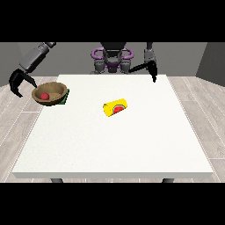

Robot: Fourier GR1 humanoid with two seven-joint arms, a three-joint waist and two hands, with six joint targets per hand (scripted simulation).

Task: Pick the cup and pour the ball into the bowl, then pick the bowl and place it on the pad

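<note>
My hand at the view's left (17, 82) hung off the table's left edge, just beside the brown wooden bowl (51, 93), its black fingers spread apart and pointing downward, holding nothing and apart from the bowl's rim. The bowl sat near the far left corner of the large white square table (115, 149), tilted a little, and it rested on the thin green pad (65, 99), of which only a small strip showed at the bowl's right side. Inside the bowl lay the small red ball (44, 96). The yellow cylindrical cup with a red and green picture on its side (115, 107) lay tipped over on the table near the middle, well apart from the bowl, its open end turned toward the lower left. My hand at the view's right (152, 69) hung above the table's far edge, well apart from the cup, with its fingers spread wide, one pointing left and the other down, and nothing in them.
</note>
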